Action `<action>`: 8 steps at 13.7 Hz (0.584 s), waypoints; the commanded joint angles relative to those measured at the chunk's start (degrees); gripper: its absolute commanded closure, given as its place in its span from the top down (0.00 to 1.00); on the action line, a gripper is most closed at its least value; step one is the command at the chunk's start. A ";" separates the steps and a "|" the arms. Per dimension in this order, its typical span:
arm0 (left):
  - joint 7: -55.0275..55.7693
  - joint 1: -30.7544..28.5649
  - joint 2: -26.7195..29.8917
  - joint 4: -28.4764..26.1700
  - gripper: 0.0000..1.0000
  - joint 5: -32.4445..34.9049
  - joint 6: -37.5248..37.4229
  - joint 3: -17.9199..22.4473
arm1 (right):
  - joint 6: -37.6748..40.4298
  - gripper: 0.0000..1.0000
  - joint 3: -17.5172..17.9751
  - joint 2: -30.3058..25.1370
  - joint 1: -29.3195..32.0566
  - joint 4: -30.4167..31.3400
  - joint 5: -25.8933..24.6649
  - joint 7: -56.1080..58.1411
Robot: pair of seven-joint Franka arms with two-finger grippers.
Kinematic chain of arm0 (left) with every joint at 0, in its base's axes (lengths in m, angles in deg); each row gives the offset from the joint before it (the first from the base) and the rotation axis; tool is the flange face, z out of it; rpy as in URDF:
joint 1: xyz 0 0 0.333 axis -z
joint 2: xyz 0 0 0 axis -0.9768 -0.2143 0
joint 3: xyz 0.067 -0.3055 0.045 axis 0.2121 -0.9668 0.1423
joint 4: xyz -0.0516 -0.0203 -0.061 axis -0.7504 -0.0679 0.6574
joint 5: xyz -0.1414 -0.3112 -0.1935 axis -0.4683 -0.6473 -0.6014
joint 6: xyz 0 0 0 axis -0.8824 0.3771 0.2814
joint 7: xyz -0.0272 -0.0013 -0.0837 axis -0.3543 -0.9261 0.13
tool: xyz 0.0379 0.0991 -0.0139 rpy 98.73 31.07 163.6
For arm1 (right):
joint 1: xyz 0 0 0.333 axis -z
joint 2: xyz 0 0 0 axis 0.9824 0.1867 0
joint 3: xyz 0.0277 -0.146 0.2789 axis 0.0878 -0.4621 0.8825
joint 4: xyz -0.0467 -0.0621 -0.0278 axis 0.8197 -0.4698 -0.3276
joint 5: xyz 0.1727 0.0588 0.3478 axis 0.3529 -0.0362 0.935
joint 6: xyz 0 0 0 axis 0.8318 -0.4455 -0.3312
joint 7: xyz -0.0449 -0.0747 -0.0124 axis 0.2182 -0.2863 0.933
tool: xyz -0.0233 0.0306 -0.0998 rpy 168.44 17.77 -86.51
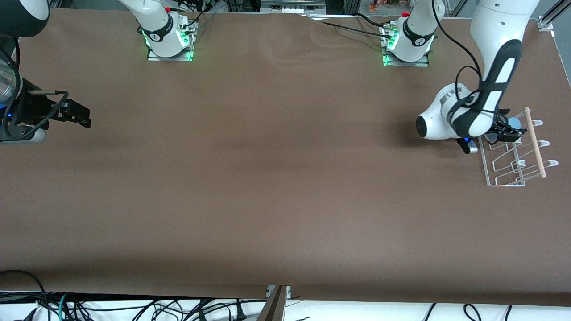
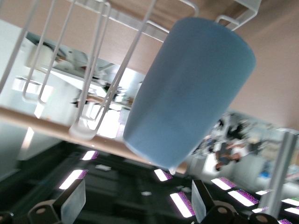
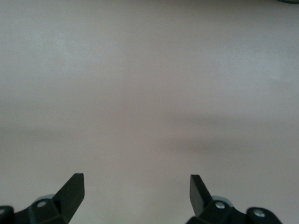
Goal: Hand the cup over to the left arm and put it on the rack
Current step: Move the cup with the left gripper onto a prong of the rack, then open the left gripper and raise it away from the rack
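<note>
**Cup on the rack, both tools open**

At the right arm's end of the brown cloth-covered worktop (image 1: 267,178), the right arm waits with its black two-finger right tool (image 1: 76,117) high over bare cloth. The right wrist view shows its fingers (image 3: 72,189) spread wide with nothing between them.

Across the worktop, at the left arm's end, the white left arm with black joint sections (image 1: 493,84) bends down over the small white wire rack with upturned pegs and a light wooden dowel along its edge (image 1: 508,167). The black left tool (image 1: 506,130) sits at the end of the rack farthest from the front camera. In the left wrist view its fingers (image 2: 74,203) stand apart and clear of the small light-blue tapered plastic cup (image 2: 187,93), so the left tool grips nothing. The cup hangs tilted among the wire pegs, its side wall toward the wrist camera and just beside the wooden dowel (image 2: 56,123). Whether a peg sits fully inside it cannot be told. From the front only a sliver of blue (image 1: 514,122) shows past the wrist.

Judging by its look, the cup is light, stiff and smooth-walled, so it would slip easily and tip at a nudge. It has no handle. The best hold is across the mid-wall, squeezing gently. The placing looks essentially done. A straight, clean pull-back would avoid knocking the cup off its peg.
</note>
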 commanded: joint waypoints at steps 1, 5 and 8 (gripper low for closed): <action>-0.54 0.24 4.22 5.83 1.00 -14.79 0.37 -0.37 | 0.24 1.00 0.04 -1.29 0.06 1.13 -0.02 0.47; 1.22 1.65 4.41 19.27 1.00 -40.46 -4.46 -0.54 | 0.33 1.00 -0.23 -1.29 0.24 1.13 1.65 0.38; 5.43 0.86 4.76 26.74 1.00 -59.28 -5.00 -0.46 | 0.33 1.00 -0.23 -1.29 0.24 1.13 1.65 0.38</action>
